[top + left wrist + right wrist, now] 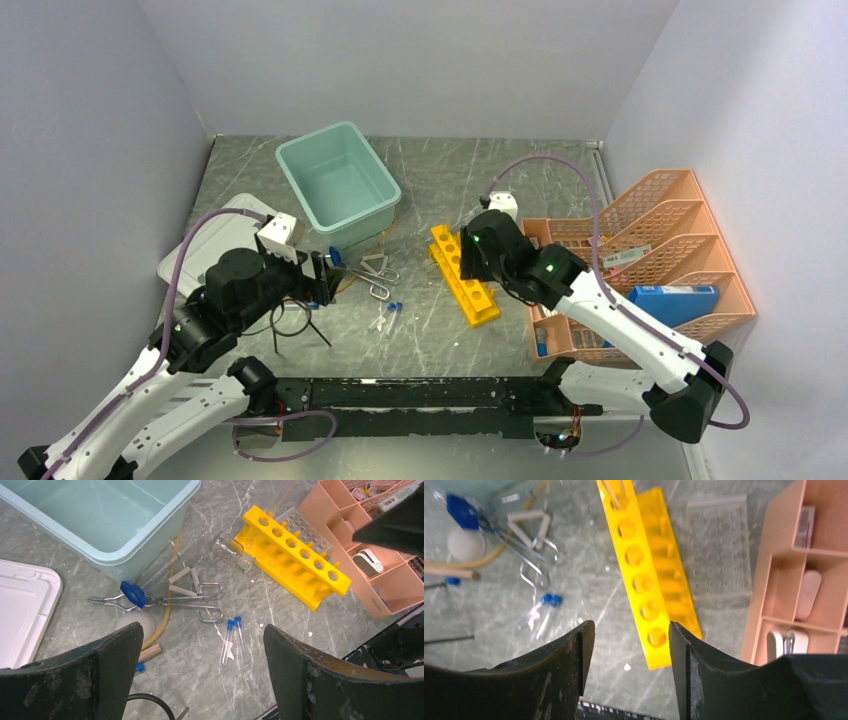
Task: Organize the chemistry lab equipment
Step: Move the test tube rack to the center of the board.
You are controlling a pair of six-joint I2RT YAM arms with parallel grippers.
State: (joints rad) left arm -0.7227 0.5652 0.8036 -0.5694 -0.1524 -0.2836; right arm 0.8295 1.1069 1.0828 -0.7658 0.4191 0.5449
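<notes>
A pale teal tub (pixel 338 182) stands open upper left of centre in the top view, on the grey marbled tabletop (pixel 440 170). A grey-white lid (pixel 195 245) lies flat to its lower left. At the right edge sits an orange mesh organiser (pixel 655 215), with a blue box (pixel 672 300) in its lowest slot.

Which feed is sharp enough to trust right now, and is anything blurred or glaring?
Left wrist: sharp, the two blue-capped tubes crisp, no glare. Right wrist: smeared throughout, the yellow rack and those tubes soft-edged. Top view: even light, faint shadows on the table, small parts too tiny to judge.
</notes>
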